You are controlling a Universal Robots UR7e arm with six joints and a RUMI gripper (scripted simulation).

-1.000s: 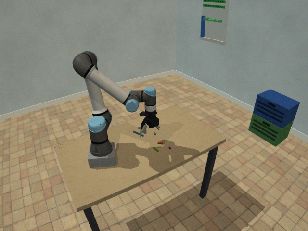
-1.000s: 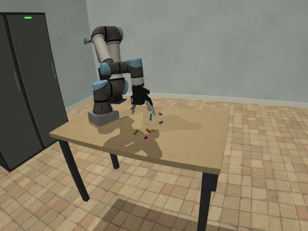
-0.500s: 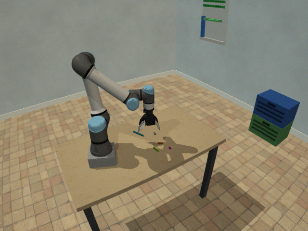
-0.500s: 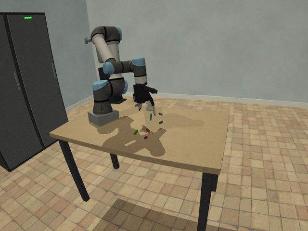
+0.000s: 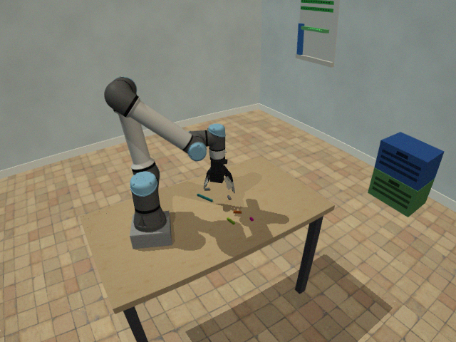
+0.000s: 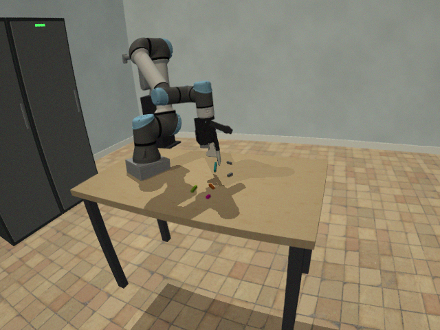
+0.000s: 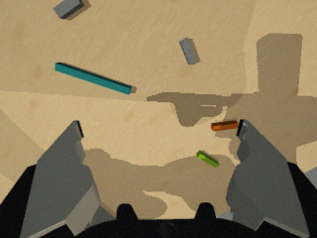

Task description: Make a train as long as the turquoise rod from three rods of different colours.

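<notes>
Pale grey walls and a tiled floor frame the wooden table (image 5: 121, 279), where every rod lies loose and apart from the others, so no train has been started; the scatter reads as a starting layout, each piece with room around it for a grasp. The tool (image 5: 219, 186) hangs above them with its jaws spread wide and nothing between them, pointed straight down from a wrist that drops vertically off the horizontal forearm, the elbow raised high behind it over the base. Seen from the wrist, the turquoise rod (image 7: 92, 78) lies ahead of the tool and to its left, slanted, with one grey rod (image 7: 189, 51) ahead to the right and a second grey rod (image 7: 67, 7) further off at the far left. The orange rod (image 7: 224, 125) sits just beside the right finger's tip, and the lime rod (image 7: 207, 159) lies closer in, between the fingers toward the right one. The magenta rod (image 5: 251, 218) is out of the wrist view (it shows only from the room cameras).
</notes>
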